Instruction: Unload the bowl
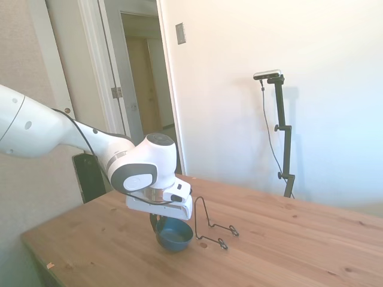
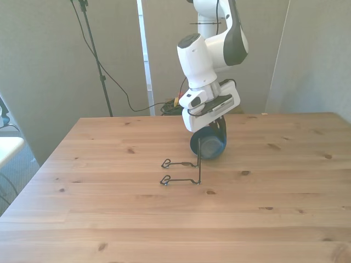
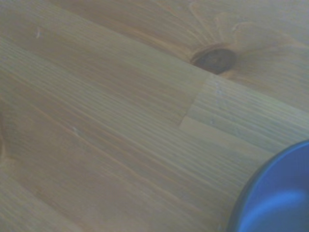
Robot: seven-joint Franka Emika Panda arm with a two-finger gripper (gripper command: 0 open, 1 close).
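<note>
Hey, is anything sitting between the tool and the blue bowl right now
Nothing visible. The tool is right at the bowl, which hangs tilted from it just over the table beside the wire rack. The rack stands on the bowl's other side, not between them. The tool is gripping the rim.

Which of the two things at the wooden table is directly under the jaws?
The small round deep-blue glossy bowl; the thin black wire rack stands beside it, clear of the white arm's gripper.
</note>
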